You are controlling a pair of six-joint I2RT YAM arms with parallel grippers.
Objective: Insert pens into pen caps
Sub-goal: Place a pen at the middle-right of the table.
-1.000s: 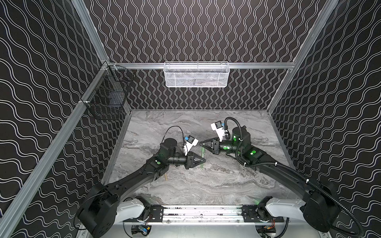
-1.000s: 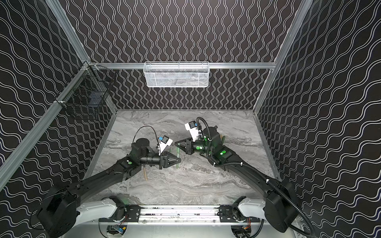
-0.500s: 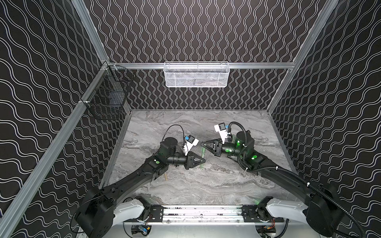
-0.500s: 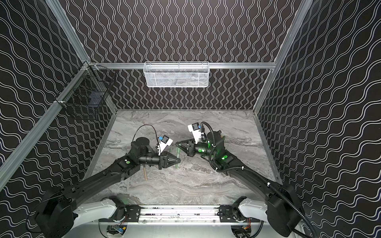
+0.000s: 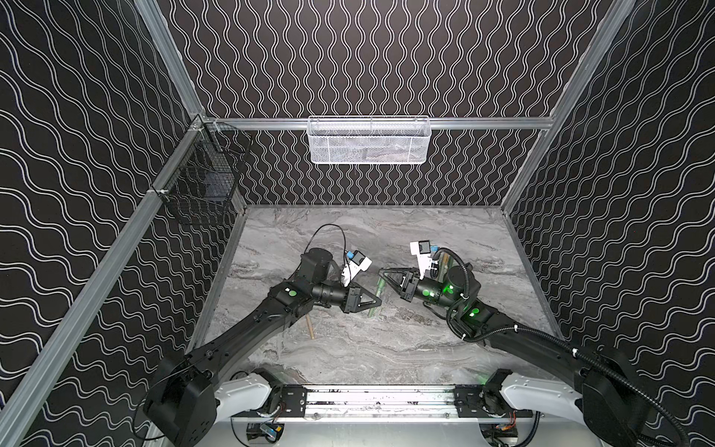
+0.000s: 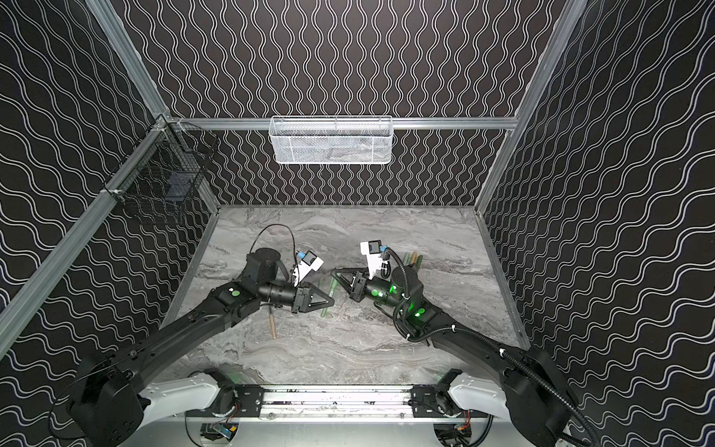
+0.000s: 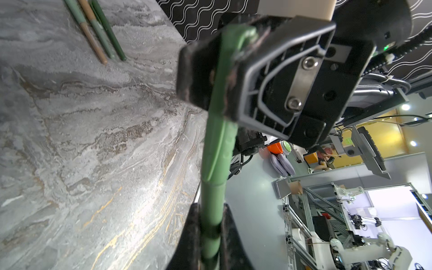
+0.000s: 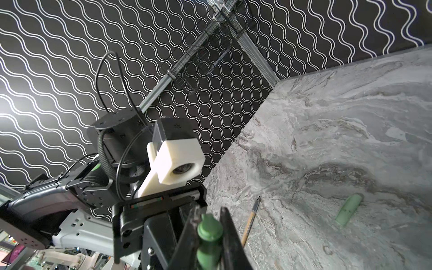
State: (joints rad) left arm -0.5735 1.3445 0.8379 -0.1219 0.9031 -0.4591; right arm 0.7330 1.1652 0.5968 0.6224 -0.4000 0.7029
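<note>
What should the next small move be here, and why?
Probably open the left gripper. The green cap, shut in the right gripper, already sleeves the green pen. Three pens that look capped lie on the right arm's side, so that arm could set this one with them. Whether the cap is fully seated I cannot tell.

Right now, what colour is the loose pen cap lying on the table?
The loose pen cap is pale green, clearest in the right wrist view.

Right gripper (image 8: 209, 215) clamped on green cap (image 8: 208, 245). Tan pen (image 8: 250, 219) flat on marble table (image 8: 339, 140) nearby. Pale green cap (image 8: 348, 210) lies farther off. White camera (image 8: 177, 161) opposite.
</note>
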